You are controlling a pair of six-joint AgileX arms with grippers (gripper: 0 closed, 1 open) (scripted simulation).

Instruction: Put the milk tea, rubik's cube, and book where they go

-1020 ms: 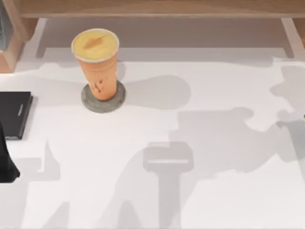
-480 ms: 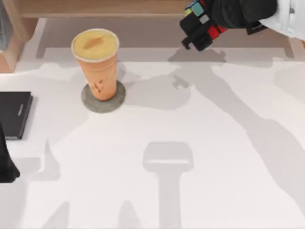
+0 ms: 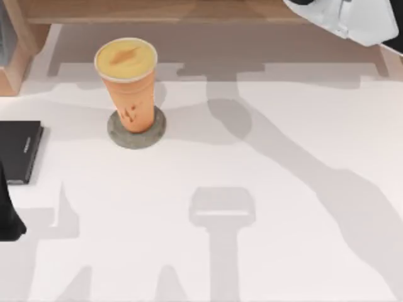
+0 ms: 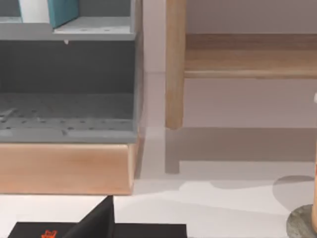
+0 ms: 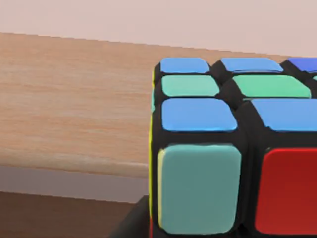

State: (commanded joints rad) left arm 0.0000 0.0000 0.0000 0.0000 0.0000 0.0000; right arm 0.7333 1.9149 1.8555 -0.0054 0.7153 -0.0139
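At left edge of the top view: black book [image 3: 19, 151] flat on the white desk [image 3: 252, 189], left arm's dark end effector [image 3: 7, 214] just below it, finger state impossible to tell. Upper left: milk tea [image 3: 128, 85] upright on grey coaster [image 3: 136, 131]. Upper right corner: right arm [image 3: 352, 19] over wooden shelf [image 3: 164, 11]. In right wrist view, rubik's cube [image 5: 233, 148] close against the camera above that shelf; grip unclear.

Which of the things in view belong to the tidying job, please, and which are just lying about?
Job: milk tea, rubik's cube, black book.
Lying about: grey coaster under the cup.
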